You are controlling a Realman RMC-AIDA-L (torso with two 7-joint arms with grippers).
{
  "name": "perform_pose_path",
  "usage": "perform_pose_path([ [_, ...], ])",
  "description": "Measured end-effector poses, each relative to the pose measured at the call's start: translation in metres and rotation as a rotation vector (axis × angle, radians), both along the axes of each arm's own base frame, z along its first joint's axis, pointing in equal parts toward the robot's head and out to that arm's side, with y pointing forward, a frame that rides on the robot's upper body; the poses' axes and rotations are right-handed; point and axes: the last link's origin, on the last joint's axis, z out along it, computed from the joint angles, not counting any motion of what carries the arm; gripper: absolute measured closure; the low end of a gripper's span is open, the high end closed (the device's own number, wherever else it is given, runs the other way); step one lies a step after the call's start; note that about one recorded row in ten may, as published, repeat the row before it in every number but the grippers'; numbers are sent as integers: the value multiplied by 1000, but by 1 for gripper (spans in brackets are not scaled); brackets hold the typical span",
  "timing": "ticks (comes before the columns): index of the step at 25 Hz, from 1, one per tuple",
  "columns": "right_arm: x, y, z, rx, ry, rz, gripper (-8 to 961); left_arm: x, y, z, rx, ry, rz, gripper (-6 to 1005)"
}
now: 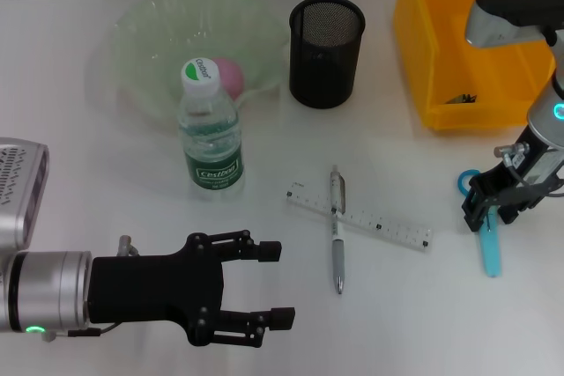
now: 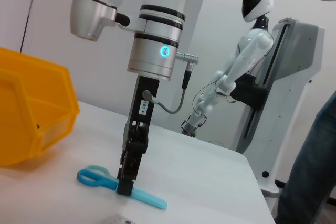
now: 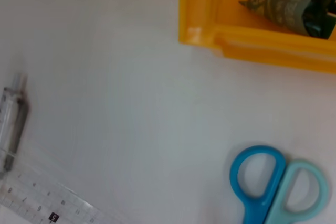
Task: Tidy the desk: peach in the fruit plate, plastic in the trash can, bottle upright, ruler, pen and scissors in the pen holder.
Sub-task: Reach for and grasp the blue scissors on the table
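Observation:
The pink peach [image 1: 229,74] lies in the green fruit plate [image 1: 141,33]. In front of the plate, the water bottle [image 1: 211,129] stands upright. A pen [image 1: 337,228] lies across the clear ruler [image 1: 379,224] at mid-table; both also show in the right wrist view, pen [image 3: 12,123] and ruler [image 3: 42,203]. The blue scissors [image 1: 488,251] lie flat at the right. My right gripper [image 1: 490,217] is down over them, open, with a finger on either side of the blades. The left wrist view shows that gripper [image 2: 126,184] touching down on the scissors [image 2: 149,199]. Crumpled plastic [image 3: 289,3] sits in the yellow trash can [image 1: 441,59]. My left gripper [image 1: 284,283] hovers open at the near left.
The black mesh pen holder [image 1: 326,40] stands between the plate and the yellow bin. In the right wrist view the scissor handles [image 3: 278,187] lie a short way from the bin's rim [image 3: 252,40]. A white humanoid robot [image 2: 236,72] stands beyond the table.

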Motion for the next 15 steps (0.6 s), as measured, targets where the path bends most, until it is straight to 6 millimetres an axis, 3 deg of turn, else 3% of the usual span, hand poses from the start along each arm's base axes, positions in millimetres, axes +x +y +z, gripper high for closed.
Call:
perform_pose_path([
  [3, 1, 1, -1, 3, 0, 2, 489, 0, 0, 0, 1, 0, -3, 170],
  [15, 0, 1, -4, -16, -21, 15, 501, -1, -1, 0, 3, 0, -1, 170],
])
